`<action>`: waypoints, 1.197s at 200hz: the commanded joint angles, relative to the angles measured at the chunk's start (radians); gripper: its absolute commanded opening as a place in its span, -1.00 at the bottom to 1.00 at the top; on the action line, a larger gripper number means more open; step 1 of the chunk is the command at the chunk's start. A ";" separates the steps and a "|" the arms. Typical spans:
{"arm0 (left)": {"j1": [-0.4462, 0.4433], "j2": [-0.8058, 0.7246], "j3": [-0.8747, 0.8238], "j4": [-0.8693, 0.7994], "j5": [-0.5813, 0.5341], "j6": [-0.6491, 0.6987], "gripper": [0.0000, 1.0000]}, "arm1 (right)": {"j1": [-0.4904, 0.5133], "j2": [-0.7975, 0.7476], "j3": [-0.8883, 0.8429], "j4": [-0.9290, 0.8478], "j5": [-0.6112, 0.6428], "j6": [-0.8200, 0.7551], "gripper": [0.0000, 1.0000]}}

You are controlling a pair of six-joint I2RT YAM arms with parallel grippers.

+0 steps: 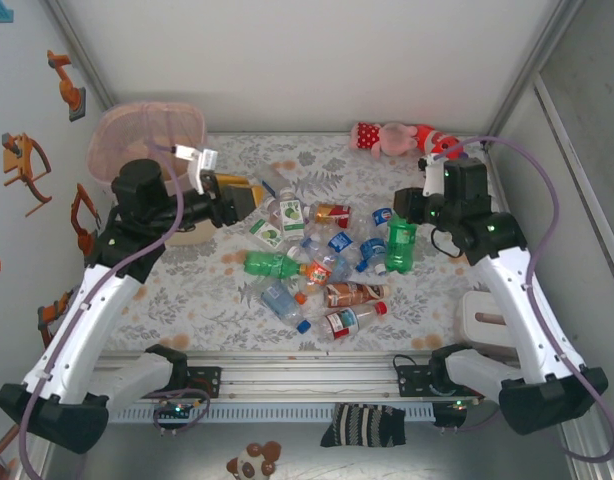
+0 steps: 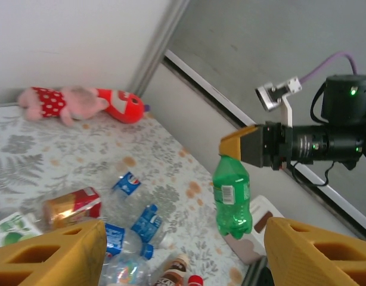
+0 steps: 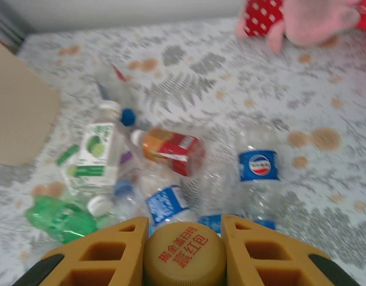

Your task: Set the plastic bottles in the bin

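We see a pale pink perforated plastic basket (image 1: 147, 135) in the tabletop's (image 1: 212, 305) far-left corner, contents unclear, left gripper (image 2: 184, 241) spread empty, right gripper (image 3: 183, 229) clenching a green plastic bottle (image 2: 232, 196) by its yellow cap (image 3: 184, 256)

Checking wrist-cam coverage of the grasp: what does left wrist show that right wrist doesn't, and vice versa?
Left wrist: the whole green bottle hanging from the right gripper, plus the white box and the left gripper, open. Right wrist: the held bottle's yellow cap clamped between the fingers, and a second green bottle lying on its side. Both: plush toy, blue-label bottle, red-label bottle.
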 commanded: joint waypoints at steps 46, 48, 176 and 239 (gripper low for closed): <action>-0.261 0.205 0.093 0.124 -0.050 0.056 0.50 | 0.109 -0.060 0.084 0.214 -0.145 0.097 -0.60; -0.268 0.211 0.098 0.126 -0.052 0.056 0.51 | 0.113 -0.061 0.084 0.220 -0.146 0.099 -0.59; -0.519 0.475 0.260 0.161 -0.118 0.076 0.57 | 0.235 -0.086 0.139 0.286 -0.119 0.118 -0.58; -0.527 0.473 0.252 0.181 -0.128 0.087 0.20 | 0.243 -0.089 0.146 0.279 -0.117 0.121 -0.58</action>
